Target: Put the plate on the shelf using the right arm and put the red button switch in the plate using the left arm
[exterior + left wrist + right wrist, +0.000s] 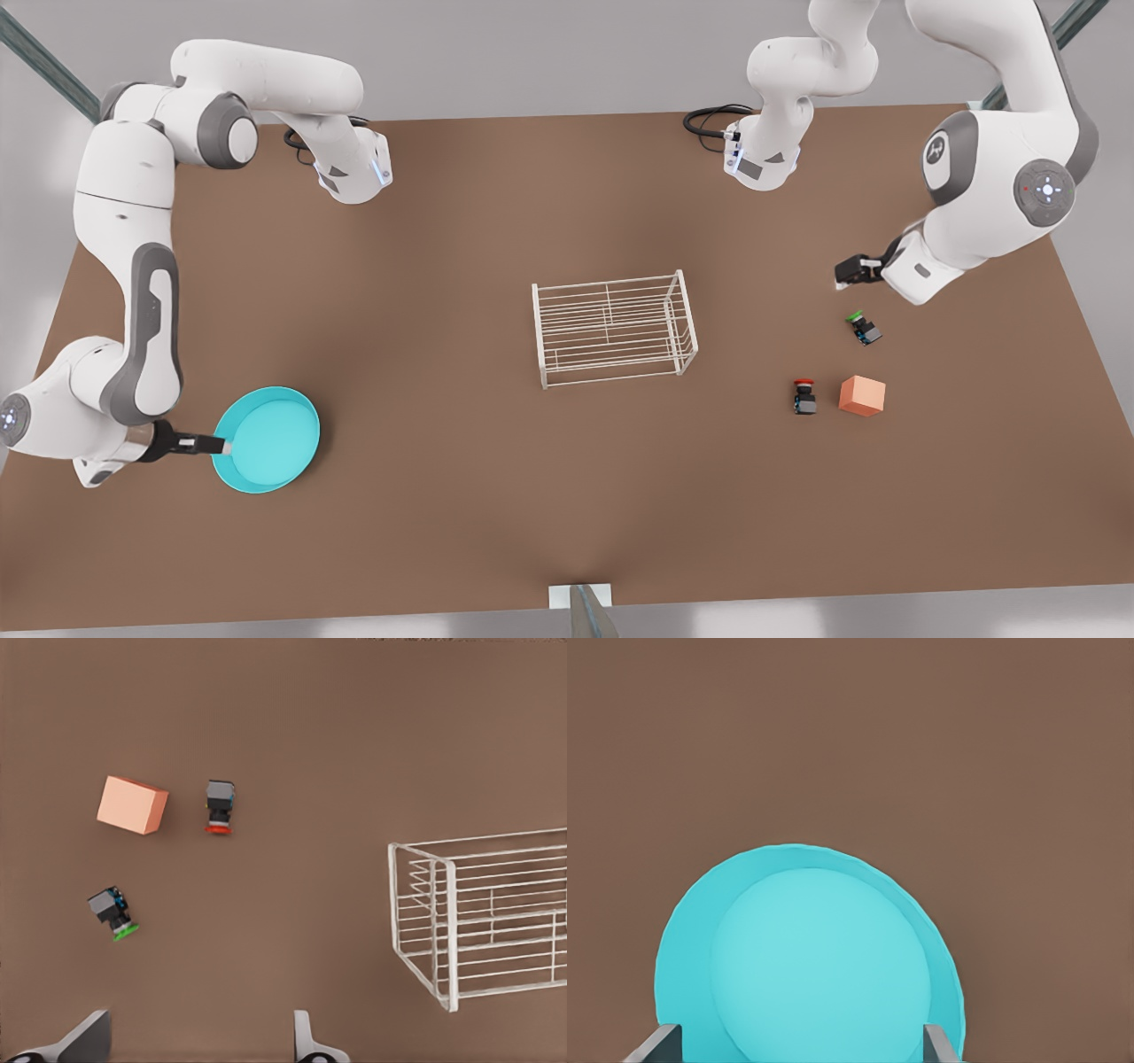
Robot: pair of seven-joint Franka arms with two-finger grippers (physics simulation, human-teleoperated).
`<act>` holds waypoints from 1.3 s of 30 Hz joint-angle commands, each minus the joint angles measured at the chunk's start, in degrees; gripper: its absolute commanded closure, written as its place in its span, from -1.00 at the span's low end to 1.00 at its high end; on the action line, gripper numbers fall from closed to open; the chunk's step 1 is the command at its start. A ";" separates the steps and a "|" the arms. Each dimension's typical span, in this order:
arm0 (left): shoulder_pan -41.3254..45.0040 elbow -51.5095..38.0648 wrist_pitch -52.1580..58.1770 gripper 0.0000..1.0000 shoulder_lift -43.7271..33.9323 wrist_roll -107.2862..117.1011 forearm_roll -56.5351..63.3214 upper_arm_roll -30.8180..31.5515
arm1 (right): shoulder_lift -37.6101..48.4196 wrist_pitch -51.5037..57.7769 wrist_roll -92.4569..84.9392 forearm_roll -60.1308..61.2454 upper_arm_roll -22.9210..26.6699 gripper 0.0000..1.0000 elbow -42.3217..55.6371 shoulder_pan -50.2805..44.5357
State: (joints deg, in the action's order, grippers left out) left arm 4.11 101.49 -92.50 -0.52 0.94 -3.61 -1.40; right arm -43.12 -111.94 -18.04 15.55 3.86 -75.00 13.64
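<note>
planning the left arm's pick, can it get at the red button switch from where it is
Probably yes: the left gripper hangs open above the table, and the red button switch stands apart from the orange cube and green switch, nothing covering it.

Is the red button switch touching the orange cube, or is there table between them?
Apart. In the front view, bare table shows between the red button switch and the orange cube; the left wrist view shows the same gap.

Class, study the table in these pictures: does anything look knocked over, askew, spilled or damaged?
One small thing: the green button switch lies tipped on its side at an angle on the table, near the left gripper. The red button switch, orange cube, shelf and plate look undamaged; nothing is spilled. The right gripper is at the plate's rim.
</note>
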 commanded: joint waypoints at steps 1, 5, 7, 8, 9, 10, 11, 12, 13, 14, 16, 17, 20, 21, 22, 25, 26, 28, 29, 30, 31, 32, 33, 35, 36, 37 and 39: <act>-2.97 0.20 1.98 -1.00 -0.36 0.55 0.36 -0.01 | -1.27 -0.30 -19.05 0.63 0.00 -1.00 1.08 1.13; -2.79 0.03 0.31 -1.00 -0.19 0.55 0.01 0.61 | -3.73 -2.76 -20.72 0.71 -0.08 -1.00 0.99 2.62; -2.71 0.02 6.37 -1.00 -2.12 0.55 0.01 0.70 | -4.87 -2.76 -20.72 1.77 -0.08 -1.00 0.99 2.71; -2.71 0.20 6.37 -1.00 -2.03 0.55 0.01 0.70 | -5.40 -2.85 -20.81 1.77 -0.17 -1.00 0.99 3.06; -2.71 0.29 6.37 -1.00 -2.21 1.78 -0.08 0.52 | -5.93 -3.03 -21.07 1.68 -0.17 -1.00 1.00 3.06; -2.62 0.55 6.81 -1.00 -2.47 2.22 -0.17 1.05 | -6.63 -3.11 -21.25 1.68 -0.17 -1.00 1.08 3.06; -2.53 0.29 6.11 -1.00 -2.03 2.22 0.27 1.14 | -6.80 -3.11 -21.95 1.77 -0.08 -1.00 1.08 3.50; -2.36 0.38 3.83 -1.00 -1.42 2.14 0.27 1.31 | -7.68 -3.11 -22.22 1.86 -0.17 -1.00 1.17 3.85; -2.00 -0.15 0.58 -1.00 -0.45 1.96 0.36 1.93 | -7.95 -3.11 -22.39 2.91 -0.26 -1.00 1.17 3.94; -1.74 -2.17 -0.48 -1.00 1.39 2.22 -0.34 2.10 | -8.39 -3.11 -22.92 3.00 -0.17 -1.00 1.08 3.94; -2.00 -5.07 -0.66 -1.00 3.86 1.70 0.97 1.93 | -9.00 -3.11 -23.18 3.09 -0.17 -0.98 1.78 4.38; -2.00 -5.16 -0.66 -1.00 4.21 2.14 0.97 2.02 | -9.53 -3.11 -23.27 3.09 -0.17 -0.94 1.87 4.38; -1.65 -5.34 -2.77 -1.00 5.26 4.24 3.00 2.10 | -10.32 -3.11 -23.27 3.09 -0.17 -0.68 2.31 4.38; -1.65 -5.34 -2.68 -1.00 5.09 5.12 2.91 2.37 | -10.50 -3.11 -23.18 3.09 -0.17 -0.61 3.28 4.38; -1.56 -5.34 -2.68 -1.00 5.09 5.48 3.00 2.37 | -10.50 -3.11 -23.18 3.09 -0.17 -0.52 3.28 4.38; -1.56 -5.34 -2.77 -1.00 5.26 5.65 3.70 2.37 | -10.50 -3.11 -23.18 3.17 -0.17 -0.15 3.28 4.38; -1.56 -5.25 -2.77 -1.00 5.17 5.56 3.61 2.37 | -10.50 -3.11 -23.27 3.17 -0.17 -0.02 3.28 4.29; -1.48 -5.34 -2.33 -1.00 5.17 5.83 3.52 2.45 | -10.50 -3.11 -23.89 3.09 -0.17 0.13 3.28 4.38; -1.48 -5.34 -2.15 -1.00 5.09 6.53 3.61 2.90 | -10.50 -3.11 -23.98 3.17 -0.17 0.19 3.28 4.38; -1.48 -5.25 -1.89 -1.00 5.09 6.53 3.52 2.90 | -10.50 -3.03 -24.06 3.09 -0.17 0.26 3.28 4.38; -1.83 -5.16 -2.50 -1.00 5.26 6.44 3.52 2.81 | -10.50 -3.03 -24.06 3.09 -0.17 0.33 3.28 4.38; -1.74 -4.90 -2.59 -1.00 5.26 6.53 3.52 2.89 | -10.50 -3.03 -24.15 3.09 -0.17 0.40 3.28 4.38; -1.74 -4.98 -2.51 -1.00 5.26 6.79 3.52 2.90 | -10.50 -3.03 -24.24 3.09 -0.17 0.41 3.28 4.38; -1.65 -5.07 -2.07 -1.00 5.00 9.08 3.00 2.90 | -10.50 -3.03 -24.24 3.17 -0.17 0.44 3.28 4.29; -1.56 -5.16 -1.80 -1.00 4.65 9.25 3.00 3.16 | -10.32 -2.59 -24.15 3.26 -0.26 0.44 3.28 4.20; -1.48 -5.25 -0.66 -1.00 4.38 9.25 2.91 3.16 | -9.97 -2.15 -24.06 3.70 -0.26 0.44 3.28 4.12; -1.48 -5.25 0.22 -1.00 4.30 9.69 2.91 3.25 | -9.44 -1.09 -24.06 3.79 -0.79 0.51 3.28 4.12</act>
State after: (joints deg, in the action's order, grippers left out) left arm 2.46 96.28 -93.69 3.86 6.31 -0.61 1.88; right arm -52.76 -114.18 -38.78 19.13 3.19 -71.74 17.76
